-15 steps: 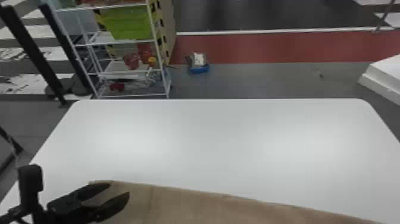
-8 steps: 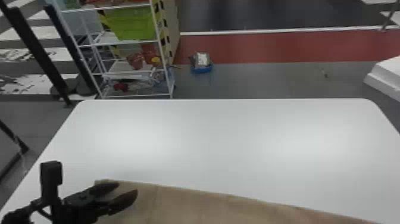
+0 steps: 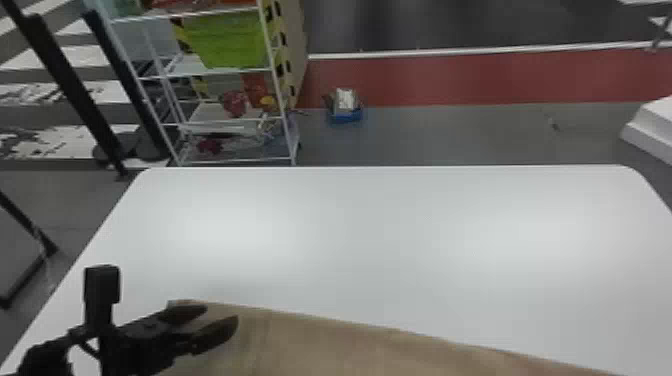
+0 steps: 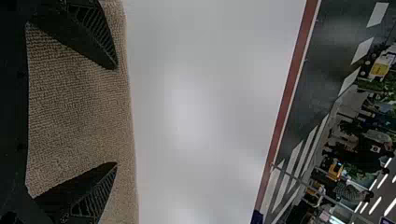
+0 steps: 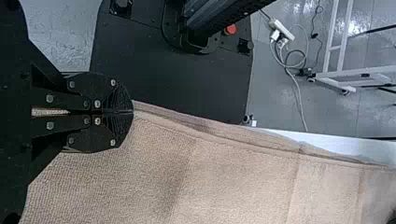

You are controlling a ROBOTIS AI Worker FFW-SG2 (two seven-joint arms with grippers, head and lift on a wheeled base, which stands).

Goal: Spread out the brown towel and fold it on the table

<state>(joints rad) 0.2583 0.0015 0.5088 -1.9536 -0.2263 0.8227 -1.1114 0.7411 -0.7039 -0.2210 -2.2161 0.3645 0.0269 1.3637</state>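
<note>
Left gripper (image 3: 221,315) fingers are spread wide over a corner of the brown towel (image 3: 310,345), while the right gripper (image 5: 132,112) pinches its hemmed edge between closed black fingers. Nubby, looped and softly creased, the cloth lies along the near side of the smooth, round-cornered white table (image 3: 380,240).

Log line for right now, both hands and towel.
left hand open over towel | right hand shut on towel edge | towel on near part of table

The brown towel (image 3: 320,347) lies creased across the table (image 3: 350,225).
</note>
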